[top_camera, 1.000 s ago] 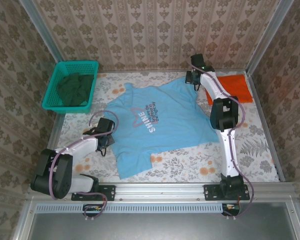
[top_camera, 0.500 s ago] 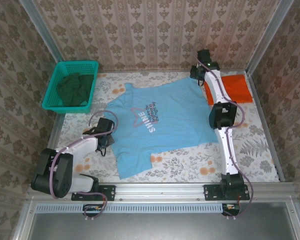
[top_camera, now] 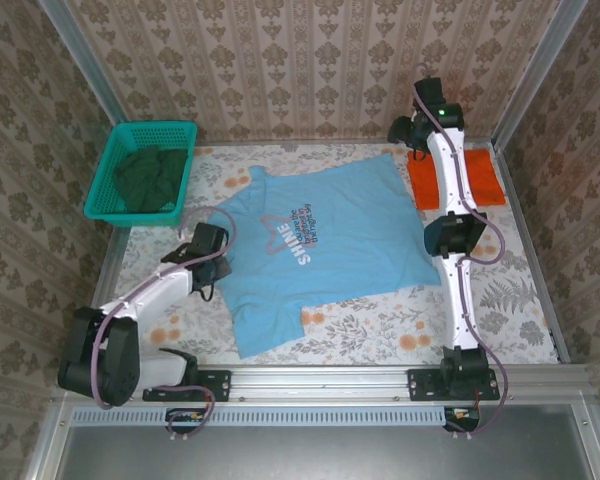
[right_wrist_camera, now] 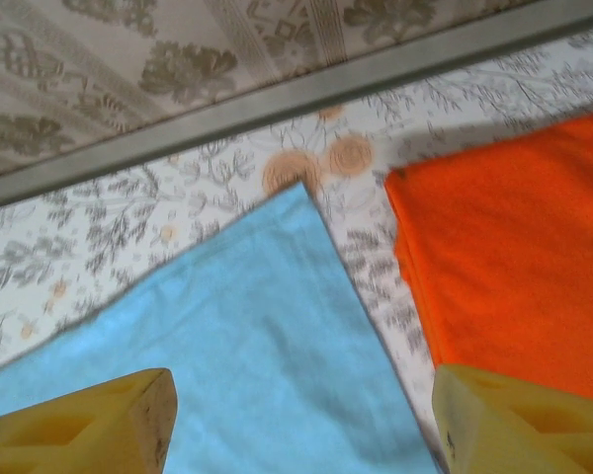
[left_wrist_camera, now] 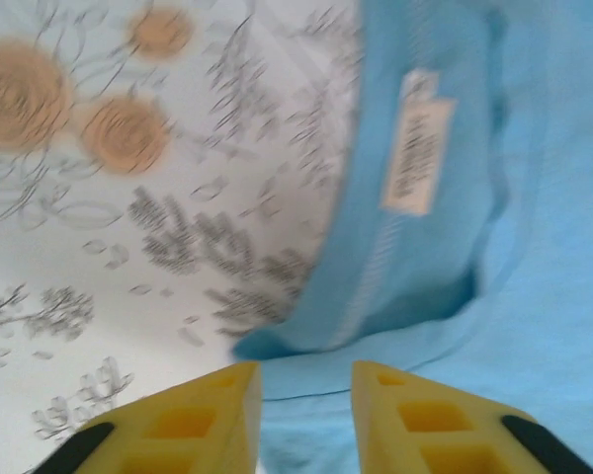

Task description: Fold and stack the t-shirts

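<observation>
Left gripper (left_wrist_camera: 304,400), slightly parted and empty, hovers at the collar of the blue tee (top_camera: 325,245); right gripper (right_wrist_camera: 301,410), wide open, hangs over its far corner. Spread flat, apparently for folding, it lies just beside the folded orange tee (top_camera: 482,178).

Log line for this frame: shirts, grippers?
light-blue t-shirt: spread, unfolded | orange t-shirt: folded, far right | left gripper: open at collar | right gripper: open above far corner

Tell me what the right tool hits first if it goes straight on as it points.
Probably the corner of the blue shirt, straight ahead of the open right tool; the orange shirt lies off to one side. Depth is unclear.
</observation>
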Tool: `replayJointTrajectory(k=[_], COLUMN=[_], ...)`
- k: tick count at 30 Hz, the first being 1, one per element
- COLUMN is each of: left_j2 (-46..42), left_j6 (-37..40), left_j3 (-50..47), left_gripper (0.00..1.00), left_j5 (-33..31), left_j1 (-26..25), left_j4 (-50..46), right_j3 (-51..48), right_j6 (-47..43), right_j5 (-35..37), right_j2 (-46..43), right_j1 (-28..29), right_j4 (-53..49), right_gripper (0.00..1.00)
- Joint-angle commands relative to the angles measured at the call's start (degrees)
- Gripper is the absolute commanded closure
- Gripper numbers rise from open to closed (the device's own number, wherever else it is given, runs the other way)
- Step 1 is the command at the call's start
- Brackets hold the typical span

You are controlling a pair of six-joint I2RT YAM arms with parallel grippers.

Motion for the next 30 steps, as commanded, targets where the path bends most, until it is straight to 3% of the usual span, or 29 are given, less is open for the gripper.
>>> replayJointTrajectory(k=[1, 7, 14, 16, 19, 21, 25, 30], left_j2=[2.7, 15.3, 27.6, 31.0, 35.9, 38.8, 42.1, 45.0], left_j6=[2.5, 5.0, 1.5, 1.1, 0.8, 1.1, 1.7, 2.5], left_j3=[5.9, 19.2, 30.9, 34.3, 39.6, 42.6, 45.6, 49.1], left_gripper=[0.64, 0.54, 0.53, 0.53, 0.54, 0.56, 0.58, 0.59], left_j5=[0.4, 2.6, 14.6, 16.0, 17.2, 17.4, 17.1, 17.0], left_j1=[-2.1, -1.5, 3.0, 3.6, 4.1, 4.3, 4.6, 4.8], left_j4=[-1.5, -2.4, -1.1, -1.8, -3.5, -4.6, -6.0, -7.8], right_j3=[5.0, -3.4, -16.6, -29.4, -65.9, -80.6, -101.0, -122.8], right_j6=[-1.2, -2.3, -4.5, -4.2, 1.1, 3.9, 6.4, 9.9], right_j5=[1.8, 1.3, 3.5, 3.7, -5.2, -8.7, -16.2, -15.5], right_j2=[-6.8, -14.4, -25.1, -33.6, -55.8, -64.5, -72.6, -77.5], right_j1=[1.3, 3.9, 6.4, 6.8, 3.3, 1.3, 1.7, 4.6], right_j4=[-12.6, -15.3, -15.7, -8.6, 17.2, 25.5, 37.2, 51.9], right_gripper=[0.29, 0.26, 0.22, 0.22, 0.16, 0.16, 0.17, 0.22])
